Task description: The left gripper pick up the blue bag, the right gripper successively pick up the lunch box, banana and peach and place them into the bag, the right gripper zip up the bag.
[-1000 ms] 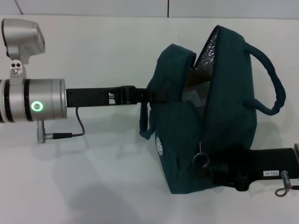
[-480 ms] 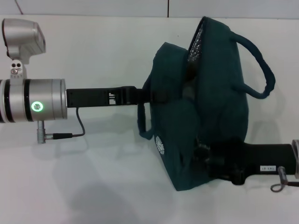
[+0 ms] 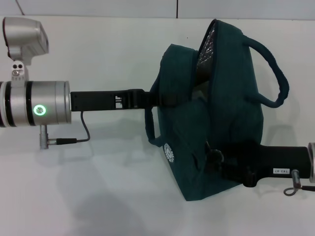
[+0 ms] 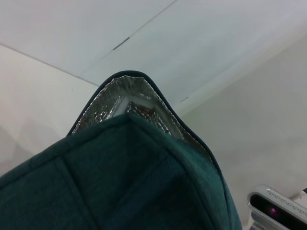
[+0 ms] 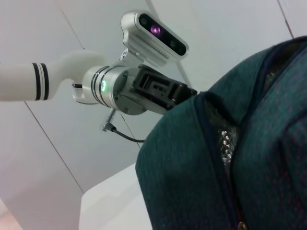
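Fabric of a dark teal-blue is making up the blue bag (image 3: 216, 123), which is standing upright on the white table (image 3: 98, 196) between the two grippers. Its mouth is gaping only at the far end, where crinkled silvery lining (image 3: 205, 49) is showing; nearer the right gripper the two sides are lying close together. One padded loop handle (image 3: 275, 73) is arching out from the side away from the left gripper, and a second handle (image 3: 151, 129) is drooping on the side facing it, just above a small white round logo (image 3: 169, 152). Part of a clear lunch box is showing through the opening.

The left gripper (image 3: 165, 100) is reaching in level from the silver wrist with the glowing green ring, and its fingertips are pressing into the bag's side at the root of the drooping handle; the cloth is hiding them, so I cannot tell how the jaws are standing. The right gripper (image 3: 212, 158) is lying low against the bag's near end, right at the zipper line, and its jaws are likewise buried in the fabric, so their state cannot be told.
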You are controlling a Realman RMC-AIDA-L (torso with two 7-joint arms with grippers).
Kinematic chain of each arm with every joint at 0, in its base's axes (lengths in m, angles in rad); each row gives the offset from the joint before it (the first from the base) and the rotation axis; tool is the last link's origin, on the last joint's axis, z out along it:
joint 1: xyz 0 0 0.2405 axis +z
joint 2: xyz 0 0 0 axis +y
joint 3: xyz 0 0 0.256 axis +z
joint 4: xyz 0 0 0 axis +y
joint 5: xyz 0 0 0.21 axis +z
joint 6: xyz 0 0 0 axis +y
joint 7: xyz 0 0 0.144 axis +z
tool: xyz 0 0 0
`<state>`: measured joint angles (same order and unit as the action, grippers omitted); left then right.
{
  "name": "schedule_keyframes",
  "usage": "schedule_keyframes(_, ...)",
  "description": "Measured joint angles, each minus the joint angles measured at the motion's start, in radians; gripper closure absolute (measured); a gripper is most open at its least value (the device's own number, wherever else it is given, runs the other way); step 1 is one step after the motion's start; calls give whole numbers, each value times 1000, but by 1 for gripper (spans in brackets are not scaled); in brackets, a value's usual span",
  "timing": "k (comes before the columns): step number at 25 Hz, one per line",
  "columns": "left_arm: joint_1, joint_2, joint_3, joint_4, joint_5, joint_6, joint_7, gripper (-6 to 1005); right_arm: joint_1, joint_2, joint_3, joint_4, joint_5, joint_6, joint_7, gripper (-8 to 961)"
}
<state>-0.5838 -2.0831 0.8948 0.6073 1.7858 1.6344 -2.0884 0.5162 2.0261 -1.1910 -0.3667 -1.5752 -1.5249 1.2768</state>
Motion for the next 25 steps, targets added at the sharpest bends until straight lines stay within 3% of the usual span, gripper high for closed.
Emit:
schedule_keyframes(6, 0, 2, -1, 1, 0, -2, 1, 880, 1, 0, -1, 2, -6, 5, 0, 694)
schedule_keyframes(11, -1, 2, -1, 0, 0, -2, 1, 878, -3, -2, -1, 3, -8, 11, -1, 815)
schedule_keyframes(25, 0, 2, -1, 0, 0, -2, 1, 872, -8, -6, -1, 3, -12, 19, 6, 945)
